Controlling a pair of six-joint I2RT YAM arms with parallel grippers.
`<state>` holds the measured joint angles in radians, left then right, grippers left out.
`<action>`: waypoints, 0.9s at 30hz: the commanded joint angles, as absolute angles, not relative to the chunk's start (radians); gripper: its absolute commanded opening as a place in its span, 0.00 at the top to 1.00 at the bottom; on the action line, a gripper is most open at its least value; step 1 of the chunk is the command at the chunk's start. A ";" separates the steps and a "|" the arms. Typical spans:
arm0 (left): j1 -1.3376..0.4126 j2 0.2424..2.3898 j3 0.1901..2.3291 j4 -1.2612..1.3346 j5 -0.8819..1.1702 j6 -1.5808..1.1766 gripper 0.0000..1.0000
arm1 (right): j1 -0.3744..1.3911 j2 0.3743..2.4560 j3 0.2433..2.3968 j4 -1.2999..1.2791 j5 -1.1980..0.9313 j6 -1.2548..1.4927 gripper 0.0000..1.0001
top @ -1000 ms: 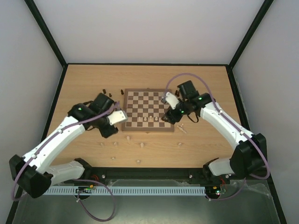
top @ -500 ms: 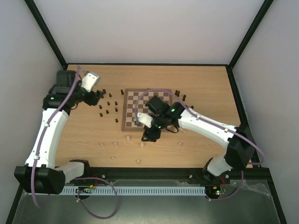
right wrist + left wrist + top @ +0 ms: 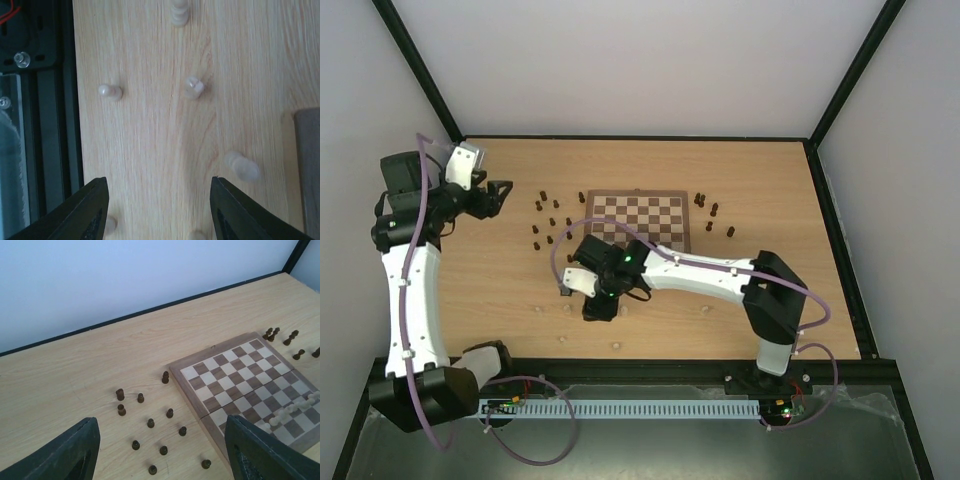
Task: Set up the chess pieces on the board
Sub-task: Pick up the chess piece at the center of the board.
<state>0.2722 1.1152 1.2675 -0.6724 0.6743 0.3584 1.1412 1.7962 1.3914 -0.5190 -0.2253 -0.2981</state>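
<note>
The board [image 3: 638, 215] lies mid-table; my right arm covers its near rows. Several dark brown chess pieces [image 3: 550, 225] stand on the table left of it, a few more [image 3: 712, 208] at its right. Several pale pieces [image 3: 560, 340] are scattered on the table in front. My left gripper [image 3: 500, 193] is open and empty, far left of the dark group [image 3: 150, 424]. In its wrist view [image 3: 160, 462] pale pieces [image 3: 295, 410] stand on the board's [image 3: 235, 375] second row from the near edge. My right gripper [image 3: 595, 303] is open and empty above pale pieces [image 3: 194, 87] [image 3: 242, 167].
The black rail [image 3: 40, 125] at the table's near edge runs close to my right gripper. A dark corner, probably the board rim [image 3: 307, 165], shows at the right of the right wrist view. Black frame posts border the table [image 3: 500, 280].
My right arm has swung from the board's right side across to the table in front of its left corner. My left arm has pulled back from the board to the far left.
</note>
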 commanded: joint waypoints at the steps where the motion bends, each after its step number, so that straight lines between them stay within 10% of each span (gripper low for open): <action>1: 0.284 1.060 1.280 -0.718 0.749 0.382 0.28 | 1.190 1.861 1.445 -0.503 -0.171 -0.275 0.45; 27: 0.285 1.040 1.275 -0.770 0.758 0.412 0.27 | 1.335 2.084 1.577 -0.455 -0.117 -0.265 0.64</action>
<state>0.2764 1.0470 1.2675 -0.7498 0.7334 0.3897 1.3235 2.0621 1.5307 -0.4232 -0.1150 -0.2611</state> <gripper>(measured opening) 0.727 0.363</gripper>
